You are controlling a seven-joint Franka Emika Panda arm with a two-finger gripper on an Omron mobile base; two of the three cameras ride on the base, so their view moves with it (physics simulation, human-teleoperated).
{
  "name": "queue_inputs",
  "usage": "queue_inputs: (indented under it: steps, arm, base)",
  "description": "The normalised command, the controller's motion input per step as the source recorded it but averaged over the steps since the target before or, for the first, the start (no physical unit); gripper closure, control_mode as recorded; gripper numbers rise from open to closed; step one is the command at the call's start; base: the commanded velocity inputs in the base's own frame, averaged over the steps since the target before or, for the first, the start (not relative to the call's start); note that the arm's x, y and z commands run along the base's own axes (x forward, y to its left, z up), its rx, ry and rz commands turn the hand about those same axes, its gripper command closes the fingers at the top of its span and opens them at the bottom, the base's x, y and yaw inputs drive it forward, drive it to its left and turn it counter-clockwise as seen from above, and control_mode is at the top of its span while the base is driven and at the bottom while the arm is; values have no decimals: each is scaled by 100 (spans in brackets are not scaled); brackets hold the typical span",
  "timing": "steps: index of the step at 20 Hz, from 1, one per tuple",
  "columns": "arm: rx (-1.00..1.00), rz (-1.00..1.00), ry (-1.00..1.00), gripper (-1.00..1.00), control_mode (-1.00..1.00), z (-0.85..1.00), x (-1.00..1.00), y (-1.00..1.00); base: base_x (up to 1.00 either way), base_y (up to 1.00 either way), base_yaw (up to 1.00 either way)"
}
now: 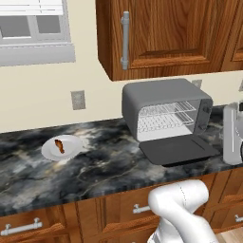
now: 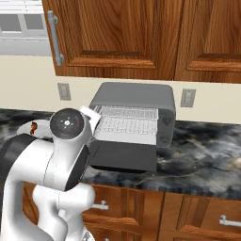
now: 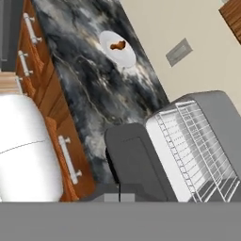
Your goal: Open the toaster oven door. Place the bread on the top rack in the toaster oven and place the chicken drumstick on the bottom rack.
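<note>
The grey toaster oven stands on the dark marble counter. Its door lies folded down flat in front of it. Inside, the top rack and the bottom rack are both bare. The chicken drumstick lies on a white plate to the oven's left. In the hand view, the drumstick is far off and the open door is close. My gripper is shut with nothing in it, above the counter's front edge near the door. The bread is out of view.
In the left view, part of my own arm shows right of the oven. Wooden upper cabinets hang above it, and a wall outlet sits to its left. Drawers with silver handles run below the counter. My wrist blocks the oven's left side.
</note>
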Motion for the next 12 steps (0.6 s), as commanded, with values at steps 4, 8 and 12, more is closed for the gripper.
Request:
queue_inputs:
  steps: [4, 8, 12]
  arm:
    - [34, 0, -12, 100, -100, -11, 0, -40]
    - [34, -1, -9, 100, -100, -3, 2, -19]
    - [31, -1, -7, 100, -100, -6, 10, -4]
  base:
    - [0, 0, 0]
    - [0, 0, 0]
    - [0, 0, 0]
